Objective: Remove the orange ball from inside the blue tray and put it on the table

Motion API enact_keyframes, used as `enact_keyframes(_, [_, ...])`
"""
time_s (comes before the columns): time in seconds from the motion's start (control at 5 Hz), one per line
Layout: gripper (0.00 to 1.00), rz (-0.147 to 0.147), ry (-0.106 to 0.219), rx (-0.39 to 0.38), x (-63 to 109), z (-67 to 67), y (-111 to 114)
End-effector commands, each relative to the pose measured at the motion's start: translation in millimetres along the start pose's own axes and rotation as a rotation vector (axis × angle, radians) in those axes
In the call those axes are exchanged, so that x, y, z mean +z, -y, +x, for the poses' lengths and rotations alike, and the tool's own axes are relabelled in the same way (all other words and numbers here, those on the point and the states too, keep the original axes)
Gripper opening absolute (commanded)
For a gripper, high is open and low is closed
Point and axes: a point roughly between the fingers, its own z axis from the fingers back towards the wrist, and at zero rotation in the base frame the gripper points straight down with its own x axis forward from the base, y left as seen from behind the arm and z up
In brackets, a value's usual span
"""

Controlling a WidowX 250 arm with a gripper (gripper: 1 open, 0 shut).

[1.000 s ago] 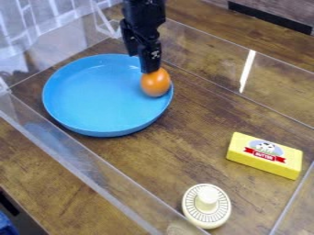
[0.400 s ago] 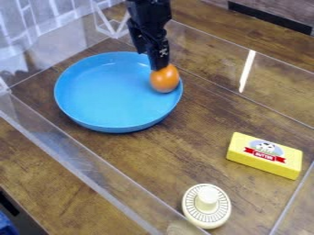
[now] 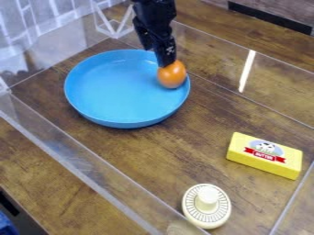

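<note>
The orange ball (image 3: pixel 173 74) lies inside the blue tray (image 3: pixel 113 94), pressed against the tray's right rim. My black gripper (image 3: pixel 164 57) comes down from the top of the view onto the ball's upper left side. Its fingers stand open around the top of the ball, and their tips are partly hidden against it. I cannot tell whether the ball is lifted off the tray floor. The tray rests on the dark wood table (image 3: pixel 147 165), left of centre.
A yellow rectangular packet (image 3: pixel 263 154) lies at the right. A cream ribbed round disc (image 3: pixel 205 203) sits near the front edge. Clear acrylic walls (image 3: pixel 73 151) run along the front left and the back right of the table.
The gripper, the ball and the tray have all shifted to the right and slightly toward the back. The ball has stayed at the tray's right rim under the fingers.
</note>
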Motion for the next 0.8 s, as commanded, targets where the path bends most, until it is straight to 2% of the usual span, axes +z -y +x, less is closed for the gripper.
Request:
enact_keyframes(0.0, [1.0,-0.048,-0.033,-0.052,-27.5,-1.6,20])
enact_keyframes(0.6, [1.0,-0.053,-0.015,-0.054,-40.5,-2.4,24])
